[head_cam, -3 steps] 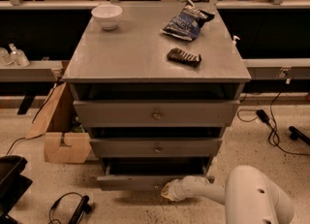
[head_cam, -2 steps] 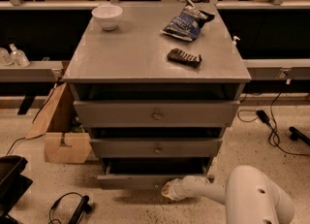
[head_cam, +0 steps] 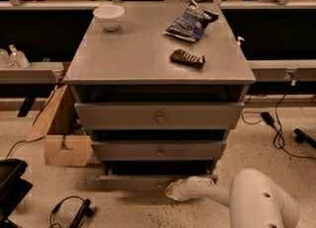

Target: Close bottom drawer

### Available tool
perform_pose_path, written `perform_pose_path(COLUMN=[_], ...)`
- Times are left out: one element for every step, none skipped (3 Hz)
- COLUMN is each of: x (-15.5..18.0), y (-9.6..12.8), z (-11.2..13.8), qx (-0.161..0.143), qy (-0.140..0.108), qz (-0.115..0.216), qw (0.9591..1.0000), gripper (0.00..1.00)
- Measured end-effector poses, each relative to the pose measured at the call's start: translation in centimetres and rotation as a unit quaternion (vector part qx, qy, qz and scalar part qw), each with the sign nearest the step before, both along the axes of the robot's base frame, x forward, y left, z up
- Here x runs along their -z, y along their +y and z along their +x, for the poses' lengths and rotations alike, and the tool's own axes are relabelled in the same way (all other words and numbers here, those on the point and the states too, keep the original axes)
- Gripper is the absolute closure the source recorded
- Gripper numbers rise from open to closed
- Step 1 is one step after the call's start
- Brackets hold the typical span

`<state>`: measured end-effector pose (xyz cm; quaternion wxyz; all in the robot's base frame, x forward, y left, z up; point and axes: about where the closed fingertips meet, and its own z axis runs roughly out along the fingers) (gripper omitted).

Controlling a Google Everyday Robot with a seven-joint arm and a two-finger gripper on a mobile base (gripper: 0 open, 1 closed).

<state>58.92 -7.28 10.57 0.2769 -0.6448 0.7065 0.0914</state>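
Observation:
The bottom drawer [head_cam: 133, 181] is the lowest, slimmest grey front of the cabinet [head_cam: 158, 64], near the floor. It stands pulled out slightly, with a dark gap above its front. My gripper [head_cam: 171, 191] is at the end of the white arm [head_cam: 247, 202] coming from the lower right, and it sits right against the drawer's front near its middle, just right of the knob. The mid drawer [head_cam: 160, 150] and the top drawer [head_cam: 159, 117] are above it.
On the cabinet top lie a white bowl [head_cam: 108, 16], a blue chip bag [head_cam: 190, 22] and a dark snack bar [head_cam: 187, 58]. A cardboard box [head_cam: 59, 131] stands to the left. Cables and a black device [head_cam: 74, 212] lie on the floor.
The bottom drawer's front has moved a little inward toward the cabinet, and my gripper has moved with it, staying against the front.

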Motion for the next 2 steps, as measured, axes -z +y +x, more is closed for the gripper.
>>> perform_pose_path(x=[-0.24,-0.24], y=[-0.55,-0.55], z=[2.15,2.15], qx=[-0.004,-0.004], qy=[-0.017,-0.017], qz=[-0.004,-0.004], qw=[0.9998,0.9998], gripper=[1.00,1.00])
